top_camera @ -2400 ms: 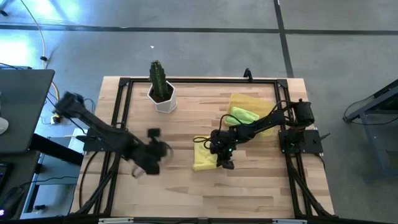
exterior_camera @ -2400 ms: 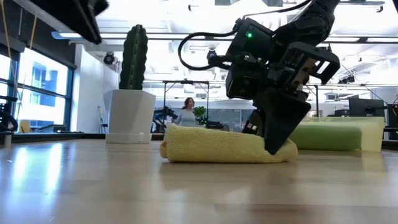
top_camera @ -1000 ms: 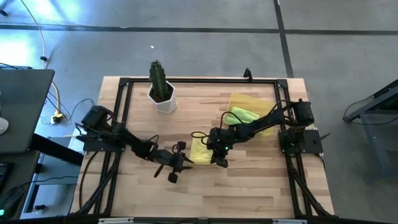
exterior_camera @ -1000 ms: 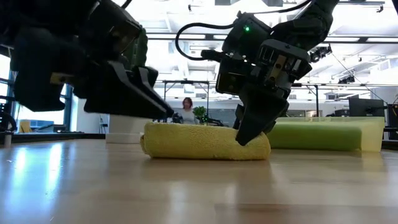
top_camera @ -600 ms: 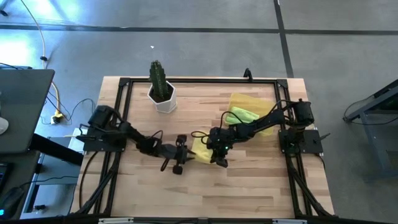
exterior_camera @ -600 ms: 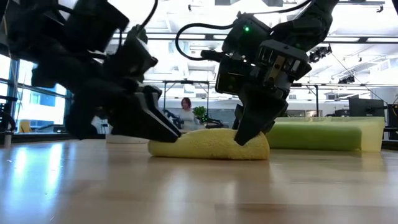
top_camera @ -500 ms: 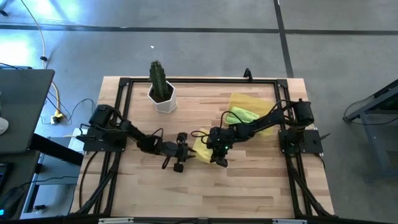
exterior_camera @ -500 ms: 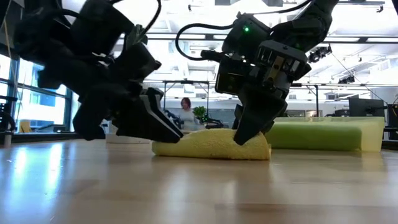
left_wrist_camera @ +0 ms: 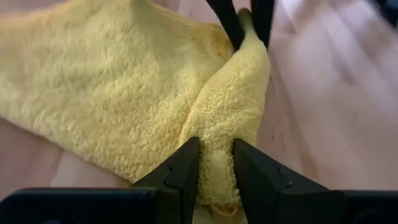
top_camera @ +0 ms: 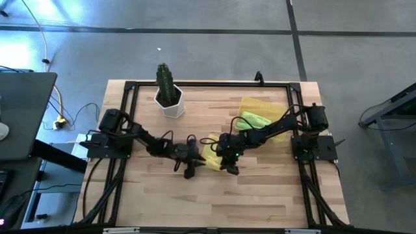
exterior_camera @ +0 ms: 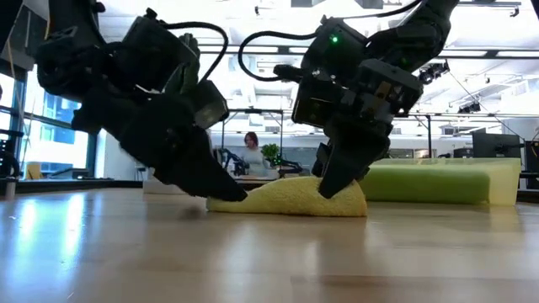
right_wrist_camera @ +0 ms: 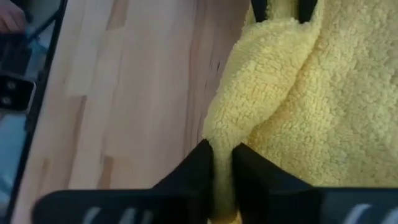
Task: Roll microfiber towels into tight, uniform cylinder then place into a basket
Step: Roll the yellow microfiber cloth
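While both arms meet at the middle of the counter [top_camera: 156, 195], the high view shows the left gripper [top_camera: 190, 162] and right gripper [top_camera: 224, 160] at opposite ends of the yellow towel [top_camera: 209, 154], whose long axis runs left to right between them. One green towel [top_camera: 253, 120] already lies rolled in the basket [top_camera: 260, 104], far and to the right; a third towel I cannot find, possibly hidden.

Low view: the yellow towel [exterior_camera: 290, 196] lies mostly spread on the counter, its near edge folded, a gripper pressed down at each end.

Left wrist view: the left gripper [left_wrist_camera: 214, 165] stands part open around one end of the folded edge.

Right wrist view: the right gripper [right_wrist_camera: 221, 162] nips the other end of the towel [right_wrist_camera: 267, 99], fingers nearly together.

Counted: one yellow towel, one green, one basket, one cactus pot [top_camera: 170, 101].
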